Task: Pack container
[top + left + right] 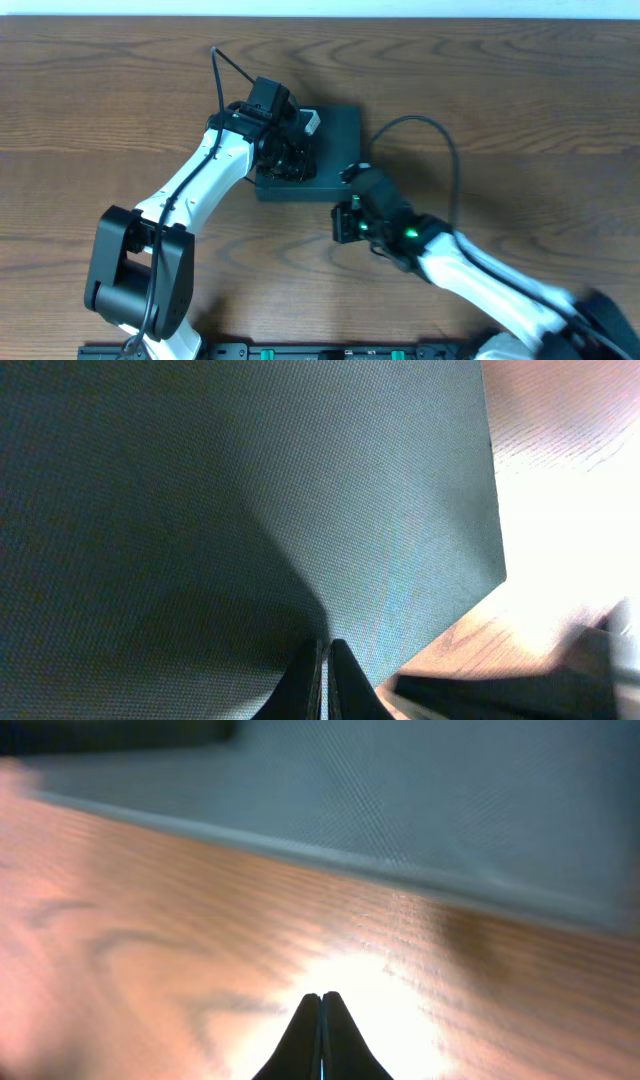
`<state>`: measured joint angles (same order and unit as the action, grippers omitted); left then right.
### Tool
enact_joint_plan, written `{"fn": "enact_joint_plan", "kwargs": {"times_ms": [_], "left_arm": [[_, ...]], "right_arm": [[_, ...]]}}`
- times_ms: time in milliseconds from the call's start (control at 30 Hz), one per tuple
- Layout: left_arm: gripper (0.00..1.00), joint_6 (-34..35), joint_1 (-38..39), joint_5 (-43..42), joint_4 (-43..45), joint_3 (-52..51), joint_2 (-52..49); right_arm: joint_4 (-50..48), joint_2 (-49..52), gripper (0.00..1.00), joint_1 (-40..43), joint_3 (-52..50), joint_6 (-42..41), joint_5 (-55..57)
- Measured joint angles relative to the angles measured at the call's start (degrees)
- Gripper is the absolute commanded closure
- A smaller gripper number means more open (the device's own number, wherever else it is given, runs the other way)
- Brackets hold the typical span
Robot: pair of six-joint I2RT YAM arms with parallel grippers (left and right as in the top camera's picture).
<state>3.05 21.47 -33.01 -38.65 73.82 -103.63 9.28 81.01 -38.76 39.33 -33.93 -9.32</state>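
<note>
Left gripper point(325, 650) pinched shut on nothing, tips low over, perhaps touching, the flat top of the dark teal-black matte rectangular cardboard box point(250, 490) beneath it, right gripper point(322, 1000) likewise closed and empty, above brown wood-grain table point(150, 920), box edge just ahead.

Dark teal-black matte rectangular cardboard box point(335, 145). It lies flat on the wooden surface point(500, 80), about midway between the left and right edges and somewhat nearer the far edge than the near one. Its sides sit about parallel to the surface's edges. The top face is level, with the flap lid down. Close up, the lid point(250, 510) shows a fine woven-looking texture and a crisp straight edge. The bottom edge rests directly on the wood point(450, 800).
</note>
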Motion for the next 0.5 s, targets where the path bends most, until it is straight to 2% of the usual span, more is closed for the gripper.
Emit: {"fn": "enact_joint_plan", "kwargs": {"times_ms": [233,400,500], "left_arm": [[0.94,0.2,-0.5,0.9,-7.2,0.4,4.6],[0.94,0.4,-1.7,3.3,-12.4,2.4,21.2],[0.94,1.1,-1.6,4.9,-17.5,2.9,31.3]], "right_arm": [[14.1,-25.5,0.99,9.1,0.5,5.2,-1.2],[27.0,-41.9,0.98,16.0,0.8,10.1,-3.4],[31.6,-47.1,0.99,18.0,0.9,12.0,-7.5]]}}
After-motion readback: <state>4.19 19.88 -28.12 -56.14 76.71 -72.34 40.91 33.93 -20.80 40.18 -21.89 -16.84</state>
